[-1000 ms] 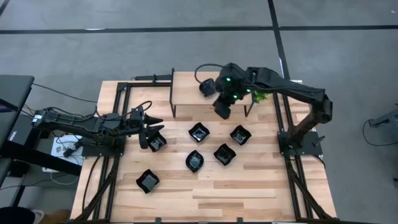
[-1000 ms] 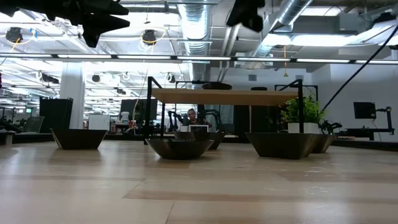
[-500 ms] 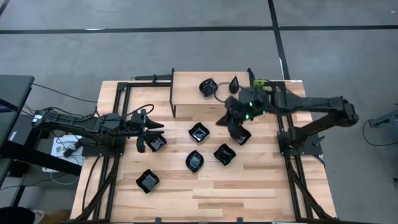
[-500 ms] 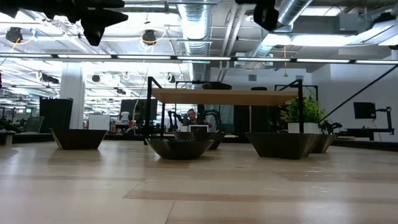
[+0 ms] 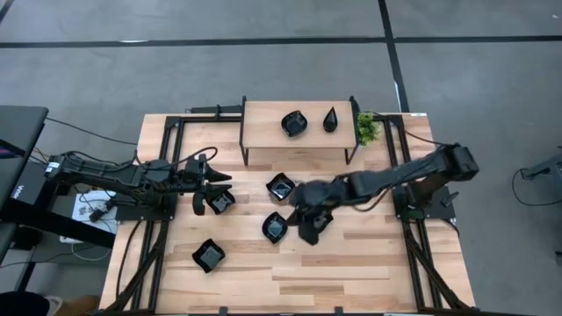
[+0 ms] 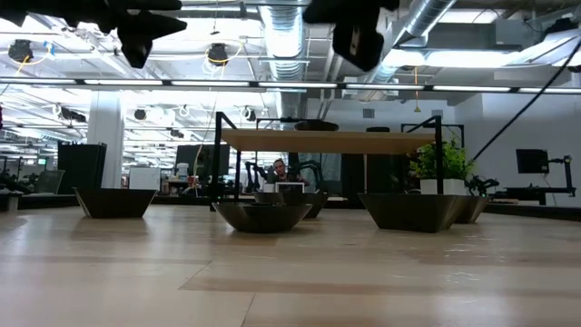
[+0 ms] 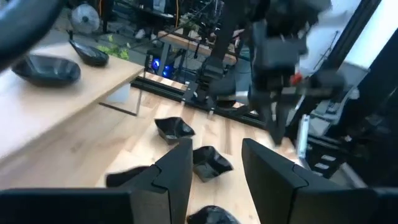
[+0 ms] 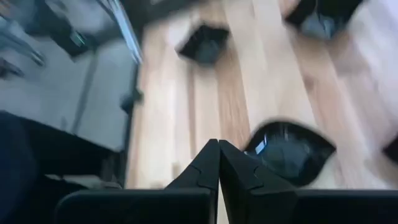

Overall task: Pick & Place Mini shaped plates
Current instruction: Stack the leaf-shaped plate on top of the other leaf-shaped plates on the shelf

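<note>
Black plates [image 5: 275,227] sit right under my right end effector [image 5: 309,230], pinched tight and empty. If I drop now, I could knock one sliding across the surface [image 5: 351,263].

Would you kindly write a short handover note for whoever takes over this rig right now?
Right gripper: shut, empty, above the mid-table plates.
Left gripper: open, empty, waiting over the table's left side by one plate.
Done: two plates sit on the raised shelf, a rounded one and a teardrop one.
Left: four plates visible on the table, at and the one by the left gripper; the right arm may hide more.
</note>
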`<move>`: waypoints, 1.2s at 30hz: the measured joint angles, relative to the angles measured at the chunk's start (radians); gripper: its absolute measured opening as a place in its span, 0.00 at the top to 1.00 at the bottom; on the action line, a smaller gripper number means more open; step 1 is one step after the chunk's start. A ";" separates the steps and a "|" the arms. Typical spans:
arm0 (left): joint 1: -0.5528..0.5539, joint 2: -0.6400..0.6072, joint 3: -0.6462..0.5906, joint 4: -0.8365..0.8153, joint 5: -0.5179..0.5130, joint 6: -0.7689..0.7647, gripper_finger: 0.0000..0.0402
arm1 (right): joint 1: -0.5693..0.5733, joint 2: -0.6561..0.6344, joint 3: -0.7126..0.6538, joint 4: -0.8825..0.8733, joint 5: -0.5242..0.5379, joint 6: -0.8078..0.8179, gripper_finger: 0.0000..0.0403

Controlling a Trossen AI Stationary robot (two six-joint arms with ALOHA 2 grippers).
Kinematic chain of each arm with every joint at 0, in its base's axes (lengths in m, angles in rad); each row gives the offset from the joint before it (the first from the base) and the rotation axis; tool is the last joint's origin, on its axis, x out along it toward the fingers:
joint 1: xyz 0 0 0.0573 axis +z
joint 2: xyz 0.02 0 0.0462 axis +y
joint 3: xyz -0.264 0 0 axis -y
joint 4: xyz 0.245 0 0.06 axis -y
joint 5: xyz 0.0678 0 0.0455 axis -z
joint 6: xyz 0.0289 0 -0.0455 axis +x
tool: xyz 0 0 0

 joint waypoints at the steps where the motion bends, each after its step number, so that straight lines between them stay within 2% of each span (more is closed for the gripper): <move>1: 0.000 0.000 0.000 0.000 0.011 -0.023 0.65 | 0.000 0.021 0.016 -0.029 0.000 0.003 1.00; 10: 0.000 0.000 0.000 0.000 0.052 0.031 0.65 | -0.003 0.181 0.229 -0.320 0.023 -0.024 1.00; 15: -0.001 -0.023 -0.002 0.001 0.136 0.043 0.65 | -0.021 0.273 0.321 -0.425 0.023 -0.024 0.99; 20: -0.009 -0.091 -0.038 0.002 0.157 0.041 0.65 | -0.040 0.327 0.356 -0.415 0.009 -0.023 0.95; 28: -0.070 -0.215 -0.108 0.008 0.158 0.045 0.65 | -0.070 0.337 0.358 -0.414 -0.023 0.018 0.84; 36: -0.097 -0.243 -0.147 0.022 0.154 0.041 0.65 | -0.074 0.381 0.329 -0.405 -0.085 0.114 0.82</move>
